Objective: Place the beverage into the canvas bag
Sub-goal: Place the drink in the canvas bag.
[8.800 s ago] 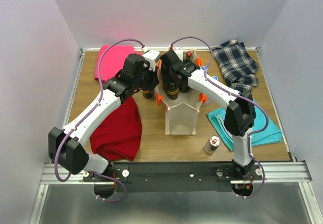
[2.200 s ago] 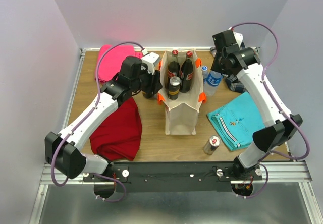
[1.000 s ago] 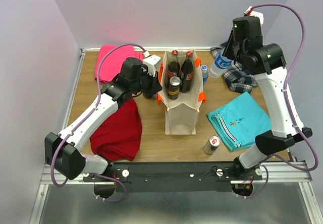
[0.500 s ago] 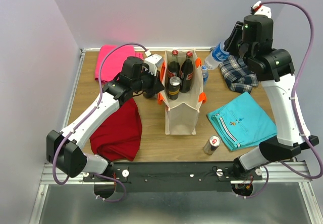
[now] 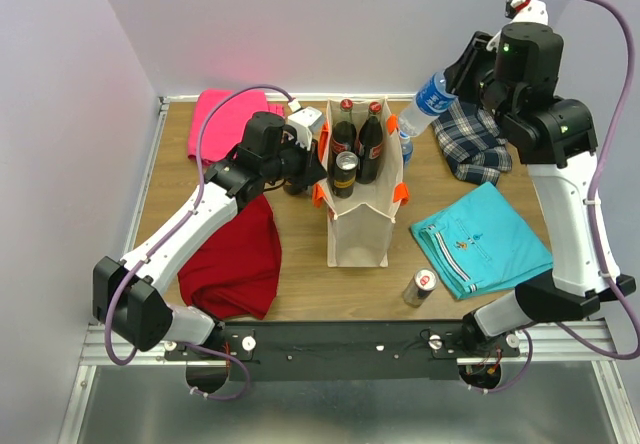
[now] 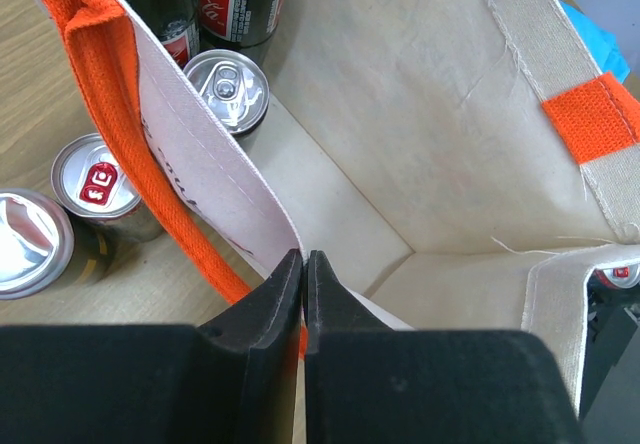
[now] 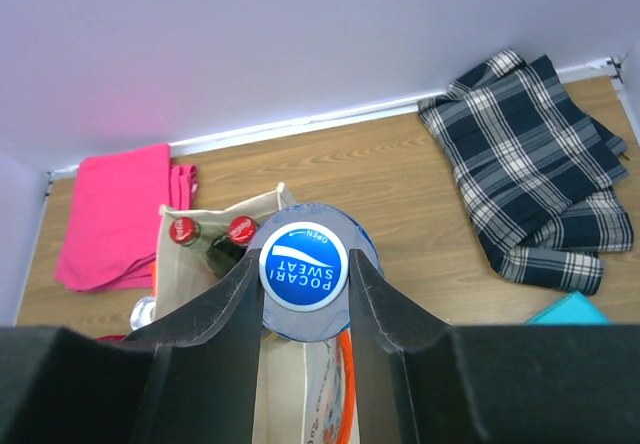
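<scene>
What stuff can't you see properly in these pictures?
- Right wrist view: only the blue cap and clear shoulder of the water bottle show; the right tool gripping it hides part of the body.
- Top view: the left tool, shut on the canvas bag wall, is hidden under its own wrist.
- Left wrist view: the silver can is cut off by the left edge.
- Top view: the front can label is too small to read.

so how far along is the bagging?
Done: two dark bottles and a can stand inside the canvas bag. In hand: the left end effector pinches the bag's rim; the right end effector holds a blue-capped bottle in the air by the bag's far right corner. Left: lower it in; a lone can at the front and two cans left of the bag sit outside.
</scene>
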